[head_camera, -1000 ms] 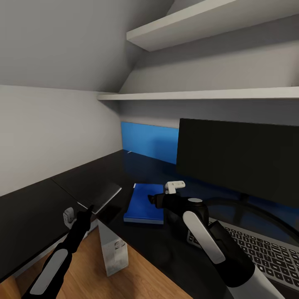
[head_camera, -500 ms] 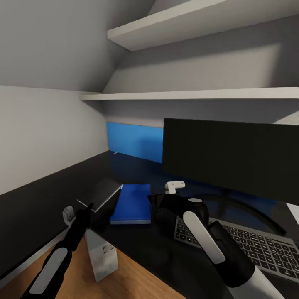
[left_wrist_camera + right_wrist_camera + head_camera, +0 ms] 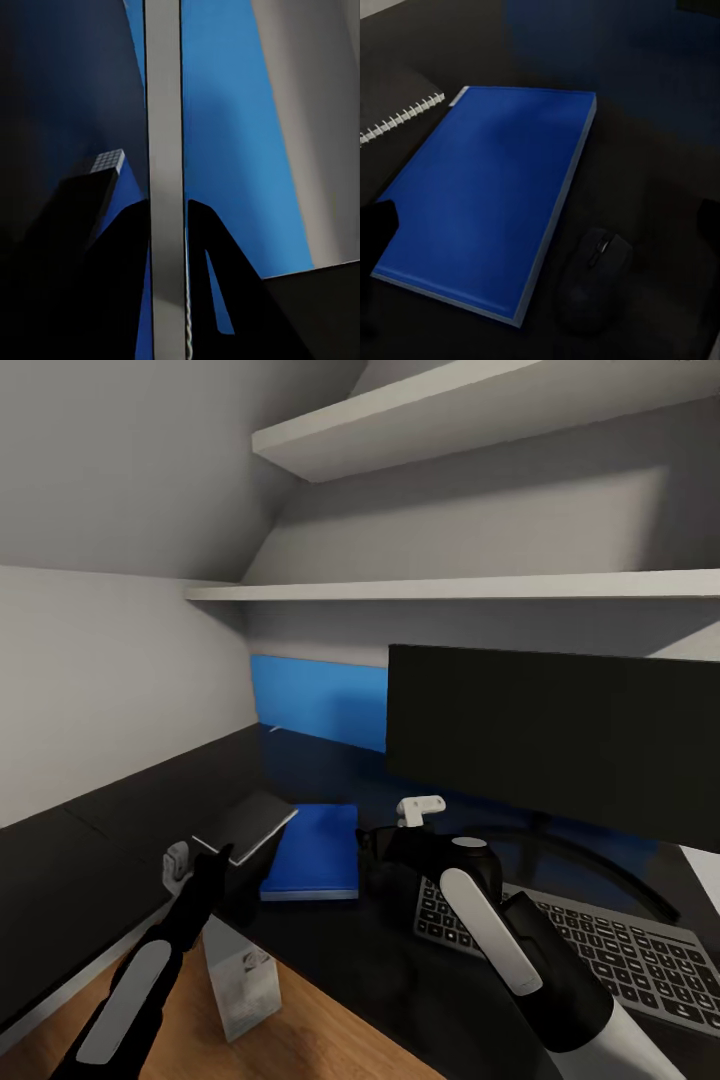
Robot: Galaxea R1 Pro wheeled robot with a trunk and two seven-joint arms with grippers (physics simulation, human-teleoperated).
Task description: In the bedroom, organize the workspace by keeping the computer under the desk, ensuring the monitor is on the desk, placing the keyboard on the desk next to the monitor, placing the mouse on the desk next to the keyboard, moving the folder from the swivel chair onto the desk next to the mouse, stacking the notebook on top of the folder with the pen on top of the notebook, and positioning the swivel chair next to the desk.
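The computer (image 3: 240,990) stands on the wood floor under the near edge of the desk (image 3: 330,950). Above it, the left gripper (image 3: 215,857) is clamped on the notebook (image 3: 246,825), held edge-on between its 2 fingers (image 3: 124,289) and raised over the desk just left of the folder (image 3: 315,850). The right gripper (image 3: 372,850) hovers over the folder's right side; whether its jaws are apart I cannot tell. The folder lies flat on the desk, the mouse (image 3: 598,264) just beside its right edge. The keyboard (image 3: 590,950) lies further right, in front of the monitor (image 3: 550,740). Behind stands the blue back panel (image 3: 320,700), with 2 wall shelves (image 3: 450,588) above.
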